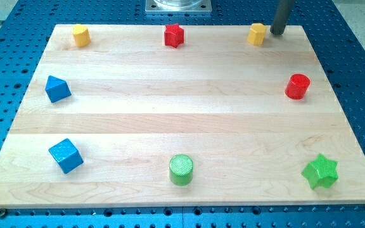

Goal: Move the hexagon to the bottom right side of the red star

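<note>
The red star [174,35] sits near the view's top edge of the wooden board [182,114], about the middle. A yellow block that looks like a hexagon [256,33] sits to its right, near the top right corner. My tip [277,33] is right beside this yellow block, on its right side, touching or nearly touching it. The dark rod rises from there out of the view's top. A second yellow block [81,35] stands at the top left; its shape is hard to make out.
A red cylinder [297,86] stands at the right edge. A blue triangular block [57,88] and a blue cube [65,156] are on the left. A green cylinder [181,169] is at bottom centre, a green star [320,171] at bottom right.
</note>
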Action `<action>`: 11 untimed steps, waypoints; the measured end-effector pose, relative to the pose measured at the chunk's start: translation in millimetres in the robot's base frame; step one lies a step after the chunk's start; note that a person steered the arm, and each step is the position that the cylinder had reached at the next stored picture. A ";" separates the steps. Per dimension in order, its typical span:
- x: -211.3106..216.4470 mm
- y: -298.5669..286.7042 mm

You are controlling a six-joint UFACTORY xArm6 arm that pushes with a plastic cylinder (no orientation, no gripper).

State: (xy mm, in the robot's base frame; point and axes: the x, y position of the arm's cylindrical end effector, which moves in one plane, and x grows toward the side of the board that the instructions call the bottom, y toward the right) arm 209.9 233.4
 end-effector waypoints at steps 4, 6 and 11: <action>0.0 -13.2; -1.2 -73.5; 78.7 -22.7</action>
State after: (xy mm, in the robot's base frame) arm 288.6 210.6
